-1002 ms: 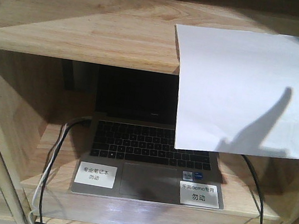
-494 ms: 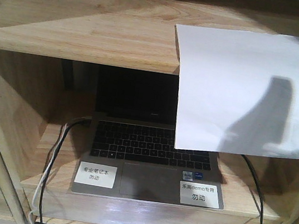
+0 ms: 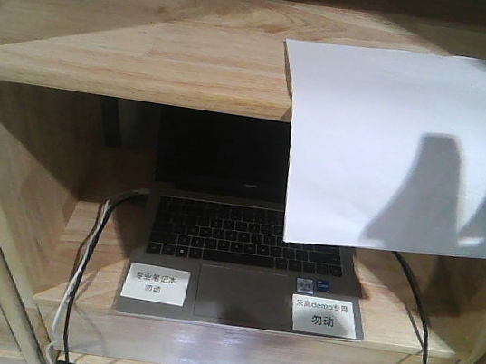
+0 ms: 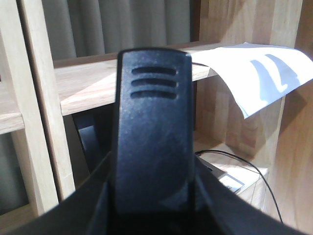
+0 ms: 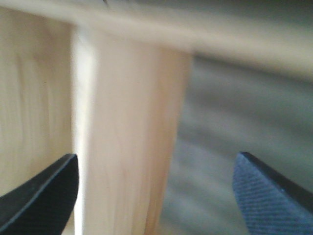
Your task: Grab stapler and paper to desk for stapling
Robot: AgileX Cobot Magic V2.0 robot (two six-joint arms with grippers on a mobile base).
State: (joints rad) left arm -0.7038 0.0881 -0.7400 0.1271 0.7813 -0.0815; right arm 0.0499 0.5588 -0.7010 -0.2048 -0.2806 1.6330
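Wood is all around in the front view, where a pale upper shelf (image 3: 153,50) sits over a lower shelf (image 3: 401,320). On the far left, a white cord and a black cord (image 3: 86,255) run down over the front of the lower shelf. Next comes an open laptop (image 3: 244,237) with a dark screen, and it has a small white label (image 3: 156,282) on the left and another label (image 3: 324,315) on the right. The paper (image 3: 412,152) lies on the right part of the upper shelf. Its front part hangs down over the shelf edge and hides the right side of the laptop screen (two dark shadows fall on it). A black cable (image 3: 416,309) drops down below the paper on the right. In the left wrist view, the left gripper (image 4: 151,205) is very close to the camera. A tall black piece with three slots (image 4: 152,132) fills the middle, and I cannot tell whether the fingers are together or holding something. The paper (image 4: 254,73) shows up and to the right of it, well apart. The right wrist view is blurry. The right gripper (image 5: 156,196) has its fingers (image 5: 44,196) spread wide with nothing between them, and a pale wooden post (image 5: 127,137) stands behind.
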